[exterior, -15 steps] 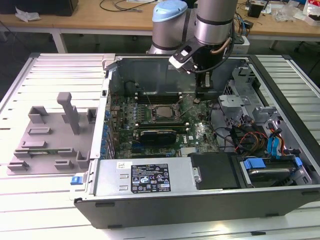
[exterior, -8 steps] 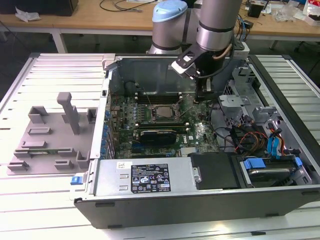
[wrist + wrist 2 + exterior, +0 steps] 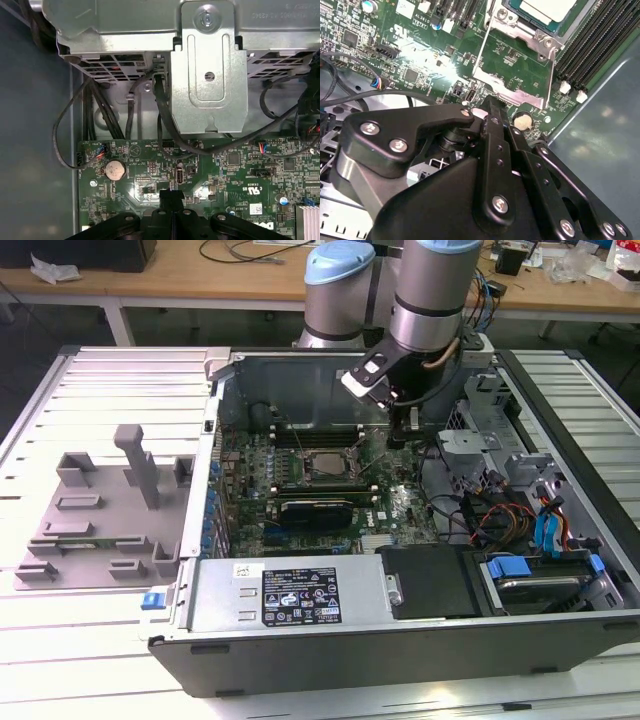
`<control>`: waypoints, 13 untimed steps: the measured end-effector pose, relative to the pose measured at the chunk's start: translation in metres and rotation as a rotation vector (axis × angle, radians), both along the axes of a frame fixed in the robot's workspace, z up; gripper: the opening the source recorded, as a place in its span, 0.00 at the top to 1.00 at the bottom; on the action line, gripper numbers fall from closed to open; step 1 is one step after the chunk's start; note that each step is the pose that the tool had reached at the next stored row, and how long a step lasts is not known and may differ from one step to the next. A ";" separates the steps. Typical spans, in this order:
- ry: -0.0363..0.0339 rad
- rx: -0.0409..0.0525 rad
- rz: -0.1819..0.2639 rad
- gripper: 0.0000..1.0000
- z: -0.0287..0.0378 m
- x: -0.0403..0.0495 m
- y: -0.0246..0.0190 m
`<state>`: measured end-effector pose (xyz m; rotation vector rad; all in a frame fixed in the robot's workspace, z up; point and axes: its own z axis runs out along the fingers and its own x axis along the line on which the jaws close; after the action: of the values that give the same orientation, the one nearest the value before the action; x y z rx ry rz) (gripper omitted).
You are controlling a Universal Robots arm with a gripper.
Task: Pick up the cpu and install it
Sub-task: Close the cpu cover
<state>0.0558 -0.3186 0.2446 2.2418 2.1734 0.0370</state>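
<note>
The cpu (image 3: 322, 466), a square chip with a silvery top, lies inside the metal socket frame (image 3: 345, 480) on the green motherboard of the open computer case. In the second wrist view the cpu (image 3: 547, 9) shows within the frame (image 3: 512, 90). My gripper (image 3: 407, 428) hangs over the board, towards the exterior view's right of the socket and apart from the chip. In both wrist views its black fingertips (image 3: 489, 107) (image 3: 171, 196) are pressed together with nothing between them, above the board near a round coin cell (image 3: 114, 170).
A grey plastic tray (image 3: 100, 510) with slots and upright posts lies on the slatted table at the exterior view's left. Case walls (image 3: 300, 365), black memory slots (image 3: 590, 55), a metal drive bracket (image 3: 209, 70) and loose black cables (image 3: 100, 115) crowd the gripper.
</note>
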 end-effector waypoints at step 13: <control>-0.0223 -0.0002 0.000 0.89 0.0001 -0.0228 0.0040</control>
<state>0.0330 -0.3145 0.2446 2.2302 2.1623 0.0615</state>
